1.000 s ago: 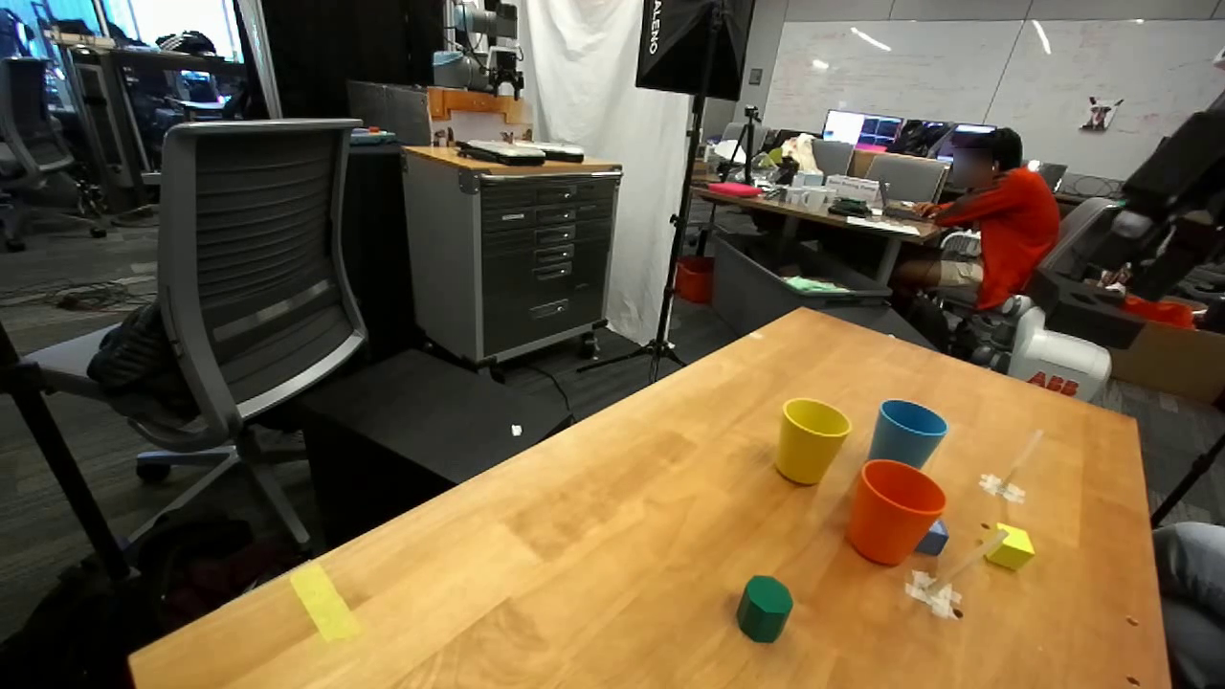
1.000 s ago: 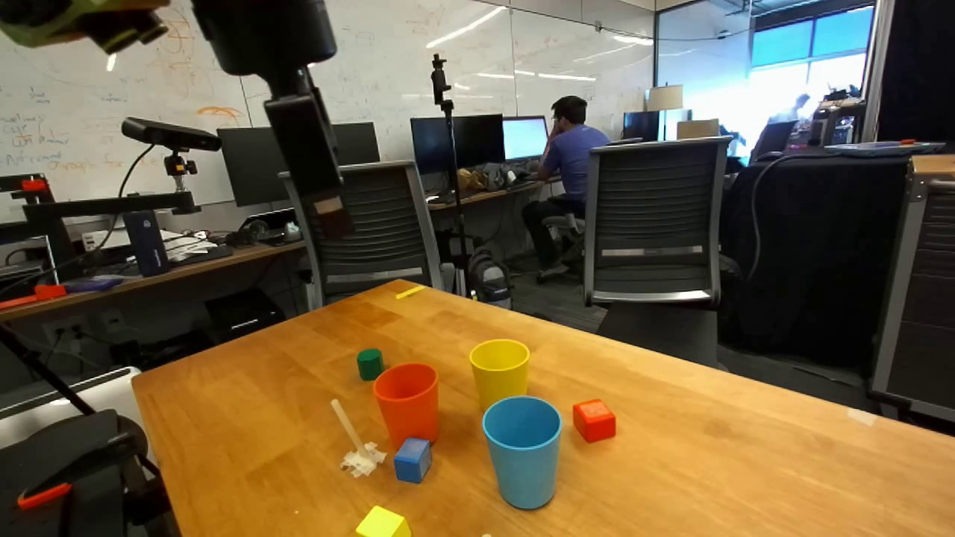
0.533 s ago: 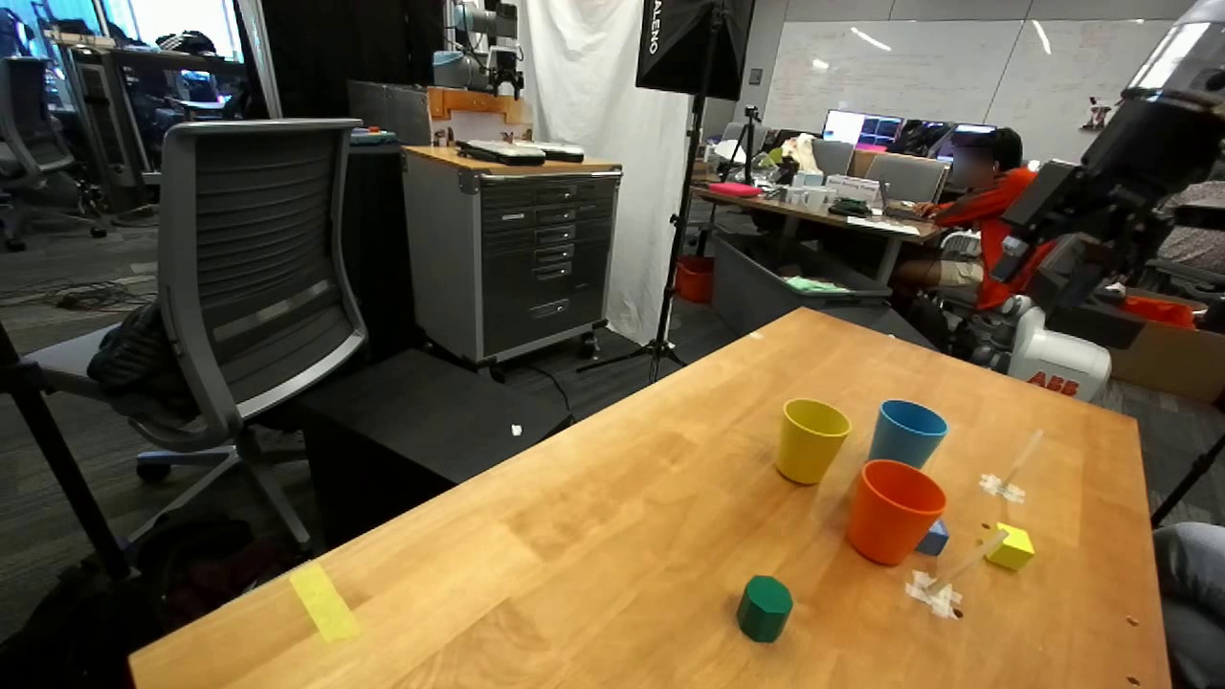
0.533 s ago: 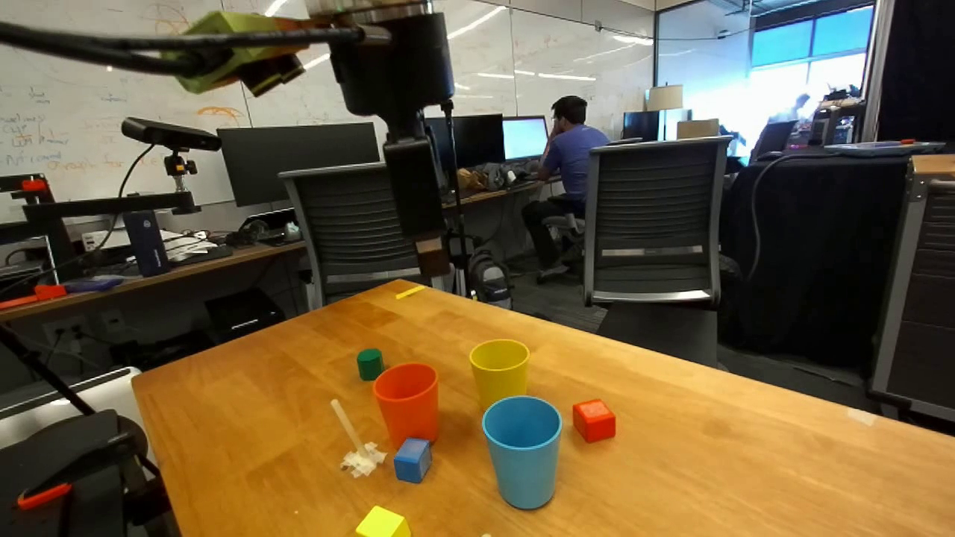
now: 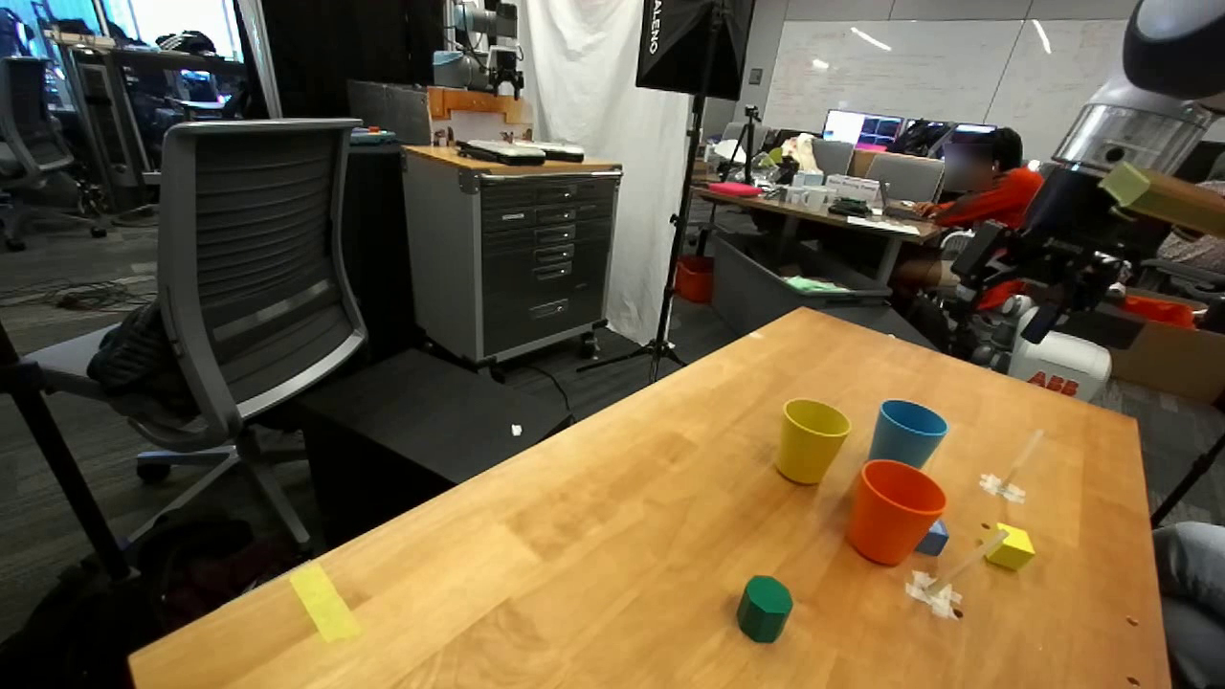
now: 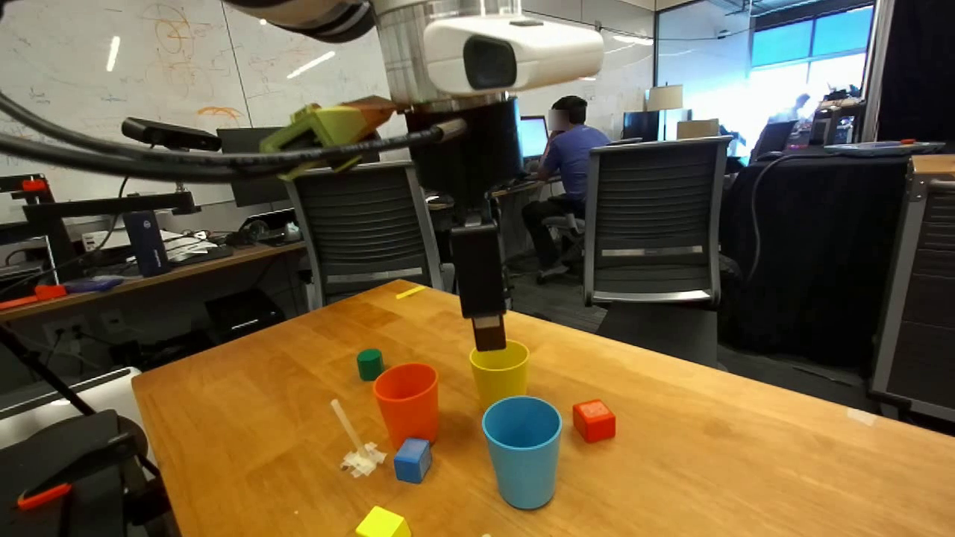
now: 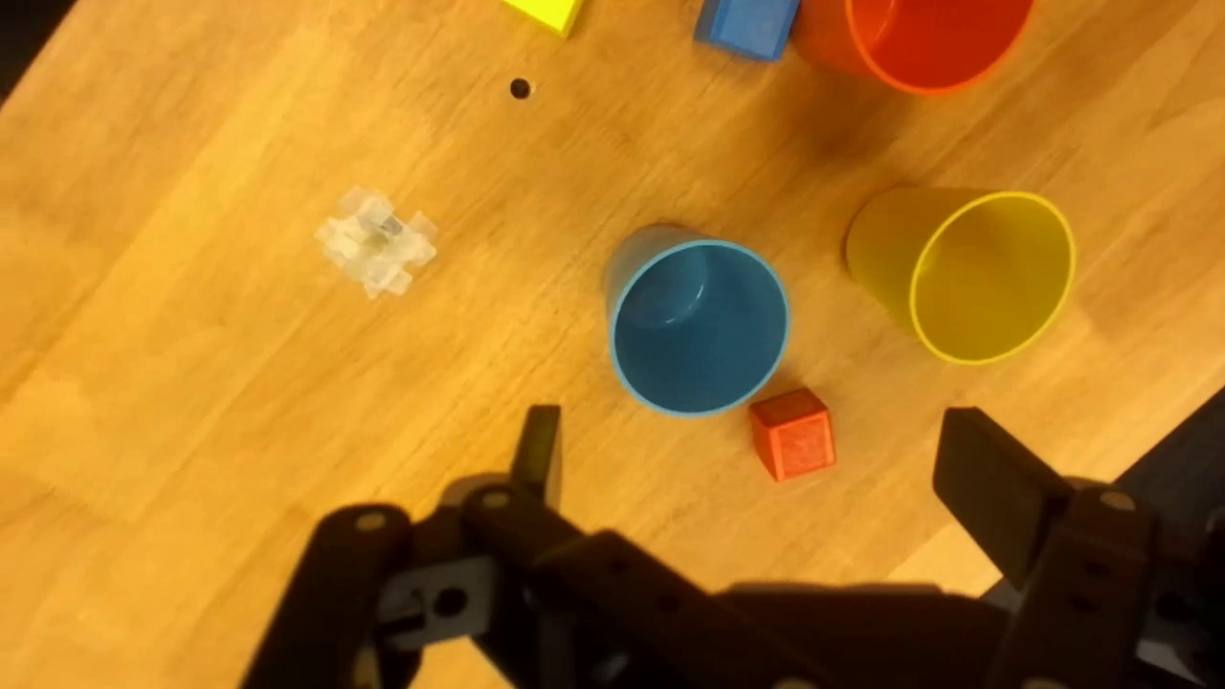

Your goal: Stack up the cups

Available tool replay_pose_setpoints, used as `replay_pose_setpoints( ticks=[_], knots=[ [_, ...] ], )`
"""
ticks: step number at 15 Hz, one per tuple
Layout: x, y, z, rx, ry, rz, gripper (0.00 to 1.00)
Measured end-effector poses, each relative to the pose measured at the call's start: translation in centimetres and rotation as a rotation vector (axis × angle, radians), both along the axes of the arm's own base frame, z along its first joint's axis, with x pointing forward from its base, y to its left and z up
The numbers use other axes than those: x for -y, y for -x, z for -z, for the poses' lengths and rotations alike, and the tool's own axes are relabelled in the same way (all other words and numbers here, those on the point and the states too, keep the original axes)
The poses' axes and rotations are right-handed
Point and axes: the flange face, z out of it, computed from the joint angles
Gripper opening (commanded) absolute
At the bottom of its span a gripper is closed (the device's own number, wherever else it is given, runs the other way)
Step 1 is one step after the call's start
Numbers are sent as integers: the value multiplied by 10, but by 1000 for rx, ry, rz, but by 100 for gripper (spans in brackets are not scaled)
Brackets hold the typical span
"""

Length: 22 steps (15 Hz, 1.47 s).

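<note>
Wrist view shows us the gripper (image 7: 751, 438) spread wide, with the blue cup (image 7: 699, 323), yellow cup (image 7: 965, 276) and orange cup (image 7: 917, 43) standing apart.

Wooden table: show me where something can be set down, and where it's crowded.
Bare: the broad stretch between the yellow tape and the green block; also, in an exterior view, between the red cube and the pale mark. Crowded: around the yellow cup, blue cup and orange cup, with the blue cube and a stick near the orange one.
</note>
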Motion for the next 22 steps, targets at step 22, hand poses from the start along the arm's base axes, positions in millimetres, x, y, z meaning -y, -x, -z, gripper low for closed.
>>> replay_pose_setpoints(
  ticks=[22],
  knots=[
    [18, -22, 104, -136, 9, 25, 100]
  ],
)
